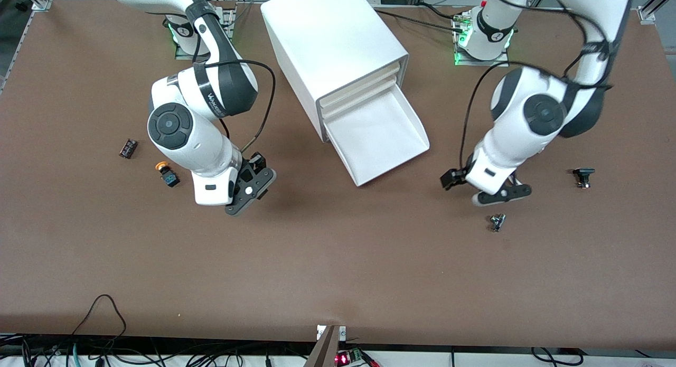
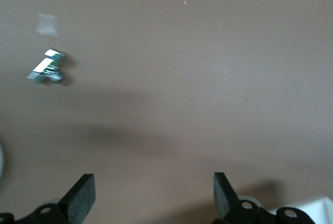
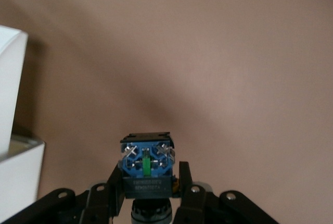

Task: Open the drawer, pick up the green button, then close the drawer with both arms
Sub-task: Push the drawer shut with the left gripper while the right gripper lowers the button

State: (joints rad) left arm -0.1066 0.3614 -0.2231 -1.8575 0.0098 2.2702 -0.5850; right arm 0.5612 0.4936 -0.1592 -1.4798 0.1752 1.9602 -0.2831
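The white cabinet [image 1: 332, 45] stands at the middle of the table. Its bottommost drawer [image 1: 377, 140] is pulled out and its tray looks bare. My right gripper [image 3: 148, 182] is shut on the button [image 3: 146, 164], whose blue-black body with a green strip faces the camera. In the front view the right gripper [image 1: 248, 185] hangs over the table beside the drawer, toward the right arm's end. My left gripper [image 2: 153, 198] is open and empty, its fingers [image 2: 83, 198] wide apart. It hangs high over the table [image 1: 465, 185] toward the left arm's end of the drawer.
An orange-capped button [image 1: 166, 174] and a small dark block [image 1: 128, 148] lie toward the right arm's end. A small metal part [image 1: 496, 222], also in the left wrist view [image 2: 47, 70], and a black part [image 1: 583, 177] lie near the left gripper.
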